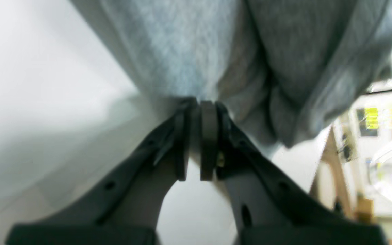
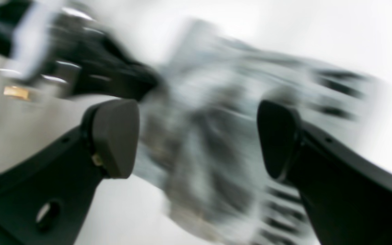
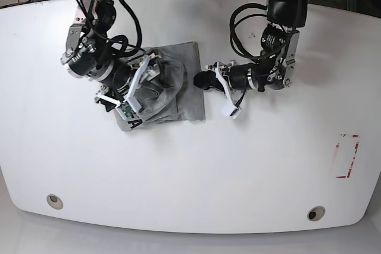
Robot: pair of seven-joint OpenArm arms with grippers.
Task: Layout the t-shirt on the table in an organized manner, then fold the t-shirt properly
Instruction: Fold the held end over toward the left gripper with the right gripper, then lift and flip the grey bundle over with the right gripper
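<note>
Left pincer (image 1: 199, 136) clenches the t-shirt (image 3: 172, 84) edge; right pincer (image 2: 196, 139) gapes released above it.

The right wrist view is smeared by motion: the shirt (image 2: 216, 136) and its lettering are unreadable. In the base view, the right arm (image 3: 101, 57) covers the shirt's left part, leaving one letter legible.

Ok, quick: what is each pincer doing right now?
Left pincer: shut on the t-shirt.
Right pincer: open, above the t-shirt, holding nothing.
</note>
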